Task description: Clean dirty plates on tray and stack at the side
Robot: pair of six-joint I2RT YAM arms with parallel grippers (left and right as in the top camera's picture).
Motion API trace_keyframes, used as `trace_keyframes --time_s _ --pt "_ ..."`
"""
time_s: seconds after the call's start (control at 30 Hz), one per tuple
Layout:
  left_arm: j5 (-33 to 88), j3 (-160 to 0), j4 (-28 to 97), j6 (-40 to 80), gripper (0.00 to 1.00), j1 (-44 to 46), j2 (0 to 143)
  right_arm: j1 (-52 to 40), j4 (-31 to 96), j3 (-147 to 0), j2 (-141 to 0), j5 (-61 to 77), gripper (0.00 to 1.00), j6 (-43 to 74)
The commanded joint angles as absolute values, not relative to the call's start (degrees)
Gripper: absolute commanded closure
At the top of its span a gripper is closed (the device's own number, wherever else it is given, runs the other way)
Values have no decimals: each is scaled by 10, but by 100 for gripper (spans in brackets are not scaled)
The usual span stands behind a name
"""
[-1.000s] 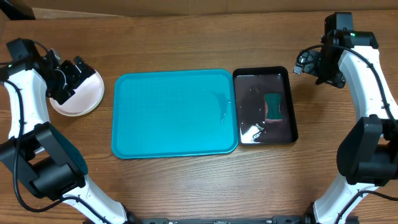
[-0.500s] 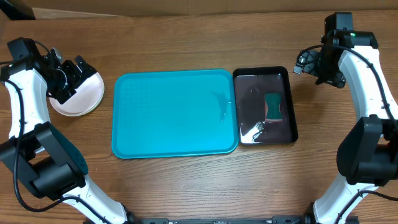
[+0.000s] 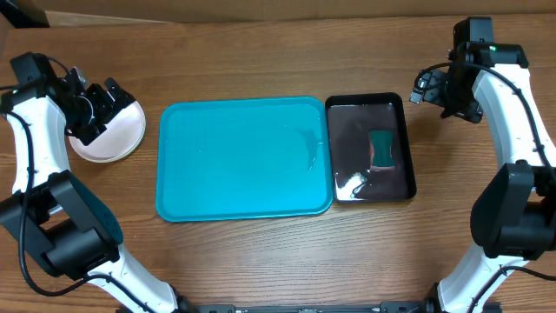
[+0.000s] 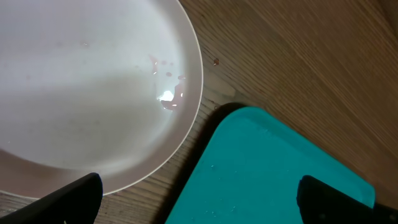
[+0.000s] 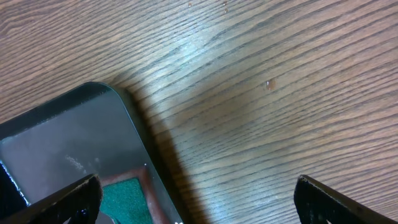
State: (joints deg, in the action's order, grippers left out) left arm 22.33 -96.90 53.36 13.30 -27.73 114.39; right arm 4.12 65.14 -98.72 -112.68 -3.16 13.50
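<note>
Left claw [image 4: 199, 200] spread wide over white plate [image 4: 81, 81], reddish specks near its rim.

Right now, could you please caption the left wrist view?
Open left hand above a white plate with reddish spots, beside a corner of the turquoise tray.

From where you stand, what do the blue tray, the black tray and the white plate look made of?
Turquoise tray: likely plastic, matte, with moulded rounded corners. Black tray: glossy, throwing bright reflections; plastic or lacquered, cannot tell. Plate: smooth white, with a soft sheen; ceramic or melamine, unclear.
</note>
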Motion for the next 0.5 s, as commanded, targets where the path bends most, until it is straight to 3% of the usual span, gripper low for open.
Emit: trace_keyframes --time_s 0.0,0.47 --pt "234 -976 535 124 0 -276 1141 16 648 -990 -1085 -29 0 137" --pt "234 -976 535 124 0 -276 1141 -231 648 -990 -810 -29 0 137"
